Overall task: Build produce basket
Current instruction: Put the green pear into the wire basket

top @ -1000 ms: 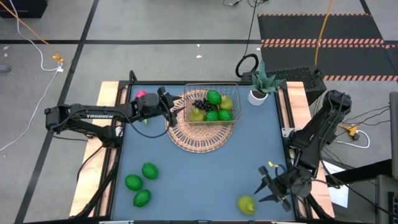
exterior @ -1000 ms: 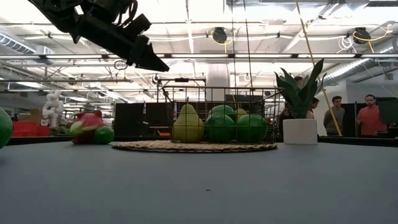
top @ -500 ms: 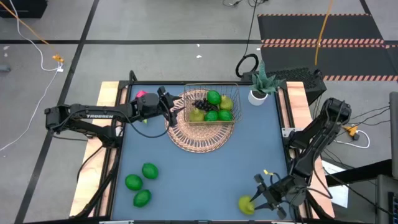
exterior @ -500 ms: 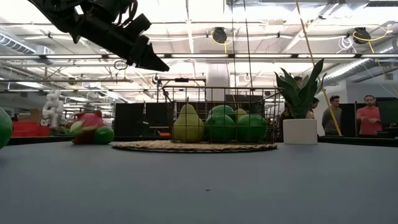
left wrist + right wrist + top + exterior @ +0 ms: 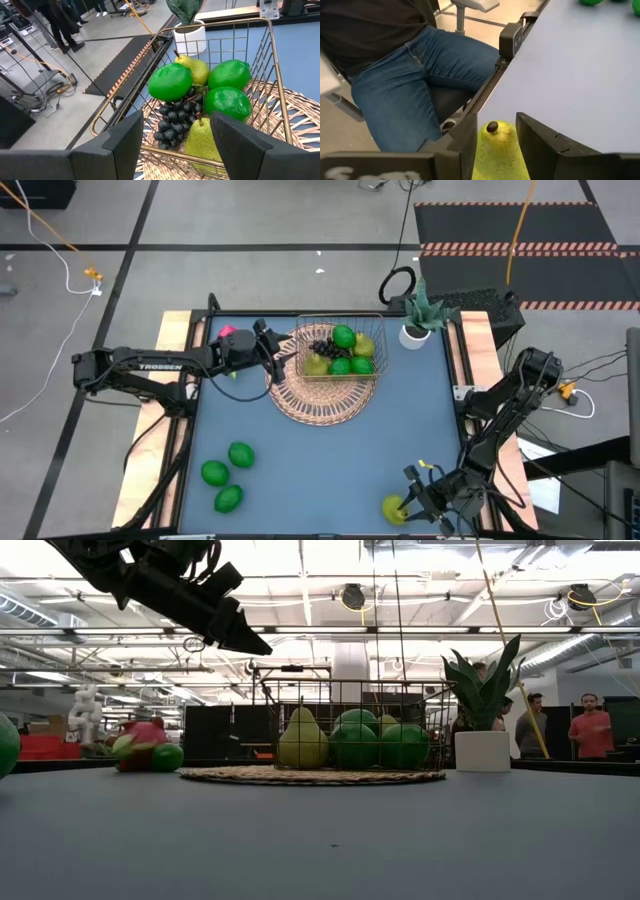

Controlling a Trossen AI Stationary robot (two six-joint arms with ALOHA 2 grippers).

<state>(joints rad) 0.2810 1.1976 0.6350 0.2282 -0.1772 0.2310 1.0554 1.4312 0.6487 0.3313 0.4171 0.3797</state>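
Observation:
The copper wire basket [image 5: 338, 350] stands on a round woven mat [image 5: 318, 395] and holds limes, pears and a dark grape bunch [image 5: 175, 117]. A pink dragon fruit [image 5: 228, 333] lies at the far left, with a lime beside it in the low view. Three limes [image 5: 228, 475] lie near left. One yellow-green pear [image 5: 393, 507] lies on its side at the near edge. My right gripper [image 5: 408, 502] is open, level with the table, one finger on each side of that pear [image 5: 497, 150]. My left gripper [image 5: 272, 350] hangs open above the basket's left rim [image 5: 177, 117]. My right gripper has its two fingers [image 5: 470, 135] on either side of the pear's stem end [image 5: 492, 127], coming level from the table's right. The pear fills the gap between them and lies on the table. Whether the fingers touch it, I cannot tell.
A potted green plant [image 5: 418, 320] stands at the far right corner, beside the basket. The pear lies close to the table's near edge [image 5: 485, 97], and a seated person's legs [image 5: 420, 75] show just beyond it. Bare table lies between the mat and the near limes.
My right gripper has moved down toward the near edge and leftward to the pear, so that its fingers now stand on both sides of it. The pear has stayed in place. The left arm has kept still.

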